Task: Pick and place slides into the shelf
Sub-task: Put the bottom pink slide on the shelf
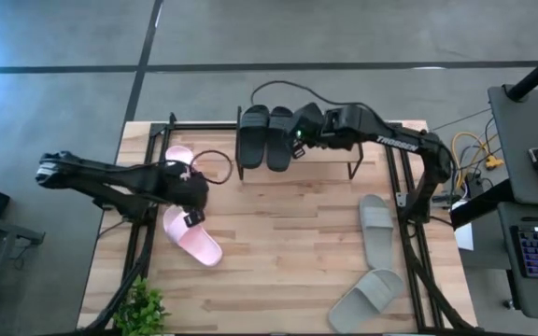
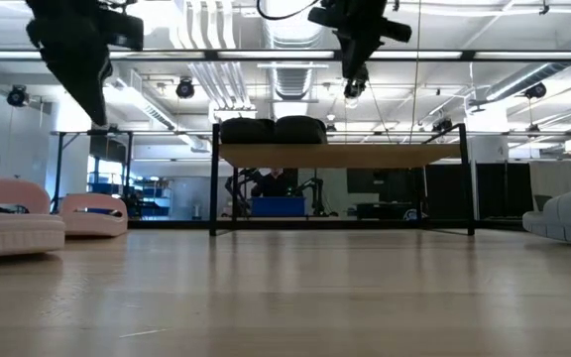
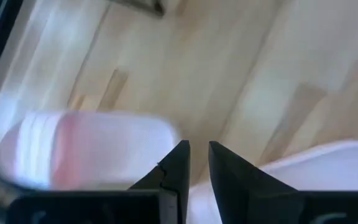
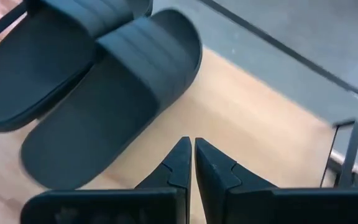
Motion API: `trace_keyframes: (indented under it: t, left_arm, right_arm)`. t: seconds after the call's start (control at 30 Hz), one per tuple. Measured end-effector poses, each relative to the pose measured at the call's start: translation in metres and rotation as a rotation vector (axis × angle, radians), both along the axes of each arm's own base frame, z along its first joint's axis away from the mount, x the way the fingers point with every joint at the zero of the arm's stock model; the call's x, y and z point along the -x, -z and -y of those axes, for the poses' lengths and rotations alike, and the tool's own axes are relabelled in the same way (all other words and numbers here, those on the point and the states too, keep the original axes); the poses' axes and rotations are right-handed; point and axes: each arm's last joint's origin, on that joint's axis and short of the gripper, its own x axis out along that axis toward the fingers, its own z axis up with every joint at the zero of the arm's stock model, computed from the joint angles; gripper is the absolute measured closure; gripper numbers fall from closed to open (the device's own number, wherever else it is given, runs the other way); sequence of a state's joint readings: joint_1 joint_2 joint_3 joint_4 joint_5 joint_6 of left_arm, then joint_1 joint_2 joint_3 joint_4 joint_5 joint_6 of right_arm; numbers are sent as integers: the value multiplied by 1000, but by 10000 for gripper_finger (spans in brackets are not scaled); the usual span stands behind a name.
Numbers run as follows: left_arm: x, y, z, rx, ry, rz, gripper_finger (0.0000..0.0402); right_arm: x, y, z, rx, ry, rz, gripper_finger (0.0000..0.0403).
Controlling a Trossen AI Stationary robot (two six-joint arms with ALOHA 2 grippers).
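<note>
Two black slides [image 1: 253, 136] [image 1: 279, 138] lie side by side, soles down, on the left part of the shelf [image 1: 330, 159] at the table's far side. My right gripper [image 1: 297, 145] hangs shut above the shelf board [image 4: 253, 124], just right of the nearer black slide [image 4: 104, 106]. Two pale pink slides [image 1: 192, 237] [image 1: 177, 157] lie on the table at the left. My left gripper [image 1: 196, 198] hovers between them, fingers [image 3: 173, 168] nearly together and empty. Two grey slides [image 1: 376, 230] [image 1: 367, 297] lie at the right.
A small green plant [image 1: 143, 308] stands at the table's near left corner. Dark frame rails [image 1: 402, 187] run along the left and right table edges. Bare wood [image 1: 278, 243] lies between the pink and grey slides, and the shelf board's right half [image 2: 395, 156] is bare.
</note>
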State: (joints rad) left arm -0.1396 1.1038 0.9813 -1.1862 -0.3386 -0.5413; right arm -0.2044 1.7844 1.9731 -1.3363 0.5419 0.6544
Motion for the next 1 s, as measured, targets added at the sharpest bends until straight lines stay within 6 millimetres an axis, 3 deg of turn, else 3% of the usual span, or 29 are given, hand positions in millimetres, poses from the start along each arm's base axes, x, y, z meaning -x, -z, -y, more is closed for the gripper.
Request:
trace_keyframes:
  t: [0.17,0.3,0.53,0.77,1.0]
  left_arm:
    - [-12,8,7,-11,-68,-211,356]
    - [-13,17,25,12,-68,-290,356]
    - [0,24,70,4,-38,-264,347]
    - [9,25,86,105,-227,-237,284]
    - [3,34,91,142,-376,-278,230]
  right_arm:
    - [1,2,-33,1,51,1,390]
    - [4,6,-68,-26,66,7,383]
    - [12,17,-122,-37,75,16,313]
    - [13,29,-130,-14,26,-45,246]
    - [14,38,-127,12,-75,-162,207]
